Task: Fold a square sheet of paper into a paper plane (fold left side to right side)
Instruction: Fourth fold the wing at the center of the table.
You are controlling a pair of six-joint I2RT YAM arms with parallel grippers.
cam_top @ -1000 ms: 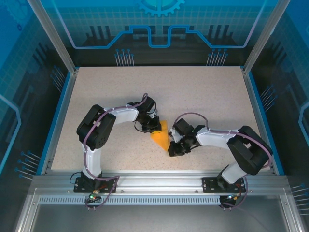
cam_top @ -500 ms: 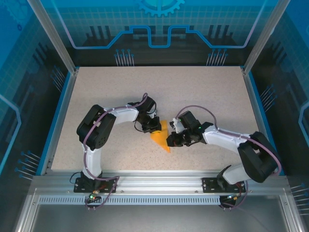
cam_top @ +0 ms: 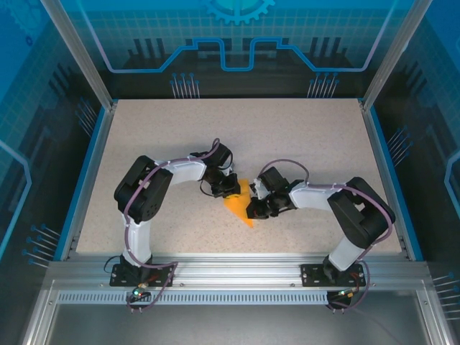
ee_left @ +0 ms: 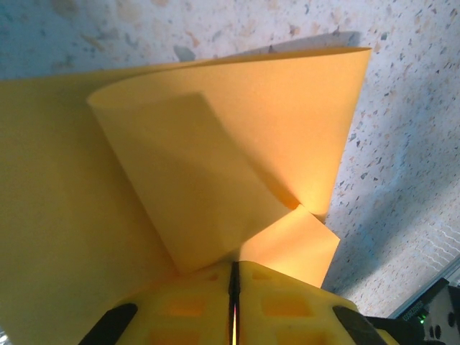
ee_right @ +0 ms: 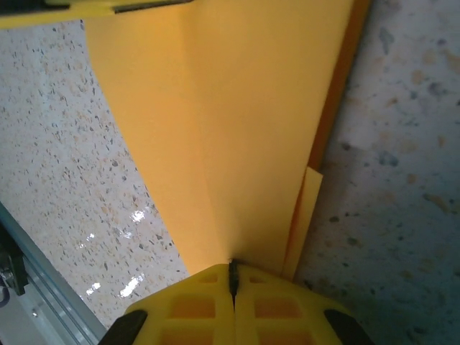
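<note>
left jaws: pressed together, pinching the square sheet of paper [cam_top: 241, 208] at its far-left edge | sheet: partly folded, one flap curling up, on the speckled surface [cam_top: 302, 144] between both jaws | right jaws: pressed together, pinching the sheet's right edge

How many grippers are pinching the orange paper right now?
2. The left gripper is shut on the orange paper at its left side; the right gripper at its right side.
</note>
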